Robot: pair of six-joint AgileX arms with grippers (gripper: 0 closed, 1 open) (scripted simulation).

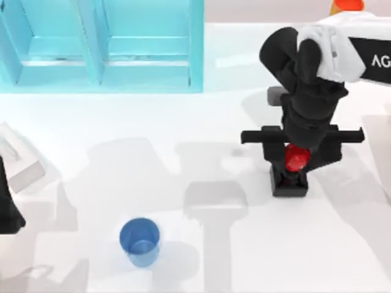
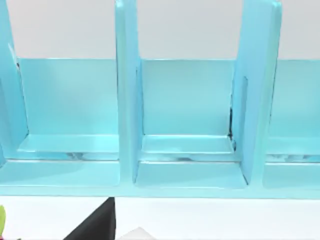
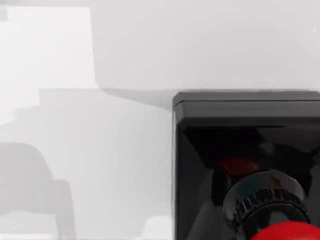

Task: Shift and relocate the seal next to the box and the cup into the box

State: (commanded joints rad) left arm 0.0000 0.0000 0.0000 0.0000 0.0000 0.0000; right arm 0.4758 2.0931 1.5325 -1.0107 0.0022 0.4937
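A: Toward the right edge of the white table (image 1: pixel 244 256), what sits under the right gripper (image 1: pixel 297 160)?

B: The seal, a small stamp with a black square block base and a round glossy red knob (image 1: pixel 295 166). The gripper is directly over it, with the knob between the dark fingers. Whether they pinch it or stand just clear, I cannot tell.

A: And the arm's pose?

B: It reaches in from the right far corner and points straight down. Its wrist view shows the block base (image 3: pixel 245 150) and knob from close above.

A: The box?

B: A light blue open box with upright dividers (image 1: pixel 104 46) along the far edge, left of centre. Its compartments hold nothing.

A: The cup?

B: The small plain blue tapered plastic cup (image 1: pixel 140 242) stands upright near the front edge, left of centre, well apart from the seal and box.

A: The left arm?

B: Parked at the left edge.
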